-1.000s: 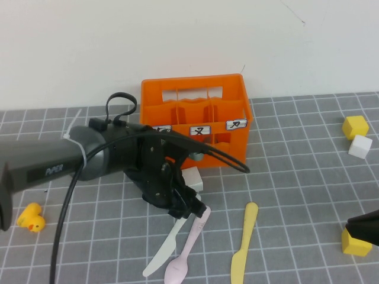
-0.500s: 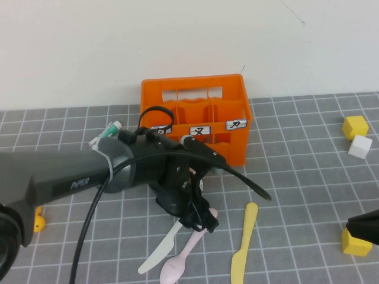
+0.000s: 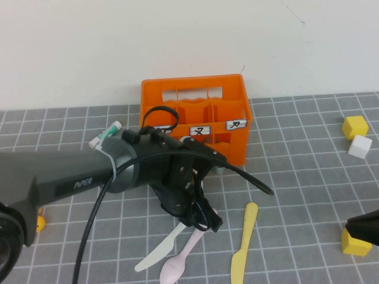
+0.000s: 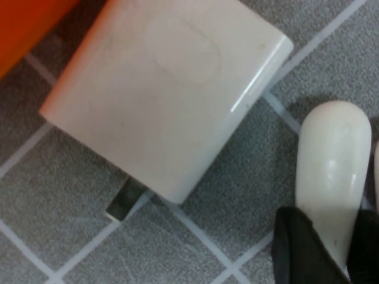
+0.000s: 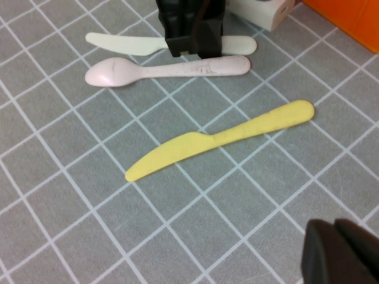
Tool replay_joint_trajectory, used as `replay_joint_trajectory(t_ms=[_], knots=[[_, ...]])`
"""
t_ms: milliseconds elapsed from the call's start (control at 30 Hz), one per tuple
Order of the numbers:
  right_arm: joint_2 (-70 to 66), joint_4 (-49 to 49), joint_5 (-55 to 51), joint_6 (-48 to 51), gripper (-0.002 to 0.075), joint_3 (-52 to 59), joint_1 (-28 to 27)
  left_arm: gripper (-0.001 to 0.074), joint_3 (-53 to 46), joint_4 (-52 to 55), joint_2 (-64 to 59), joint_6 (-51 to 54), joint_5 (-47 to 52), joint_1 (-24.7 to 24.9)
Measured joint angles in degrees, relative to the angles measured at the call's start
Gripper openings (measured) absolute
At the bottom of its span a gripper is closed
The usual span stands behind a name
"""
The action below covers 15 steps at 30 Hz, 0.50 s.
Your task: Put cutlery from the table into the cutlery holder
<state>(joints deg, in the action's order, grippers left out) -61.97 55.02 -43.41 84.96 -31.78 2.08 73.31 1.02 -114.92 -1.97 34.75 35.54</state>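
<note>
The orange cutlery holder stands at the back of the grey gridded table. In front of it lie the white knife, the pale pink spoon and the yellow knife. My left gripper is down at the handle ends of the white knife and the spoon. In the left wrist view its black fingers are shut on the white knife's rounded handle. The right wrist view shows the white knife, the spoon and the yellow knife. My right gripper is shut and empty at the right edge.
A white block lies just in front of the crate, beside my left gripper. A glue stick lies left of the crate. A yellow cube and a white cube sit at the far right. Another yellow cube sits by my right gripper.
My left arm has moved forward and right, lower over the handle ends. The white knife's blade has swung to the left. The right arm has not moved.
</note>
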Motion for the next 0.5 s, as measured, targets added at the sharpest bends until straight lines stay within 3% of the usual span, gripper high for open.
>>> replay_joint_trajectory(t_ms=[267, 500], knots=[[0.0, 0.0, 0.0, 0.0, -0.0003, 0.0, 0.0, 0.0152, -0.5, 2.3, 2.4, -1.3, 3.1, 0.3], [0.0, 0.0, 0.0, 0.0, -0.0003, 0.0, 0.0, 0.0152, -1.2, 3.8, 14.3, -1.3, 5.3, 0.2]])
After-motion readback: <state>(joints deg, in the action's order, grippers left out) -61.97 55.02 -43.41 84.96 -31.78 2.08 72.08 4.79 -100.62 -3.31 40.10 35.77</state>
